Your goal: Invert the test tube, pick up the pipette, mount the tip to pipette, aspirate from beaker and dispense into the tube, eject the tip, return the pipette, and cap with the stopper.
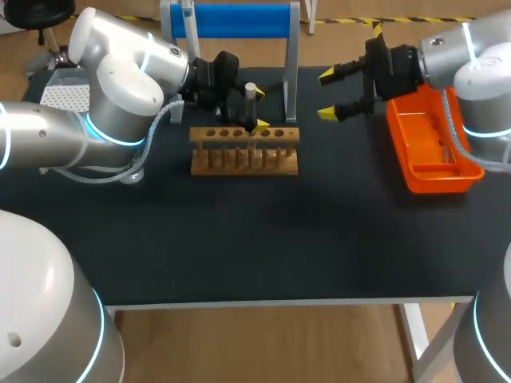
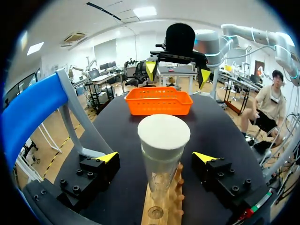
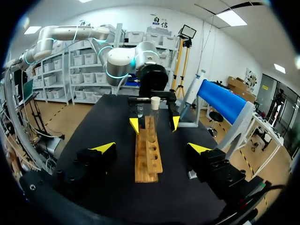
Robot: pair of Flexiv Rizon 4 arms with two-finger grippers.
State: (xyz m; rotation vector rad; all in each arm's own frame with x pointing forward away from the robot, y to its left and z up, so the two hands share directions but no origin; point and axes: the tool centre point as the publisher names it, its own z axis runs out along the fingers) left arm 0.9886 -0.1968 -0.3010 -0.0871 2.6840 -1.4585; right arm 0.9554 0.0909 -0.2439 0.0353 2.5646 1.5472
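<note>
My left tool at wooden test-tube rack, fingers apart either side of clear glass tube with white end, not touching it. Tube stands upright in rack hole, white end up. Cannot tell whether white end is stopper or tube base, so scene fits either tube awaiting inversion or tube capped. Blue-barred stand behind rack. My right tool fingers apart, empty, above worktop beside orange plastic tray. Pipette, beaker not made out.
</note>
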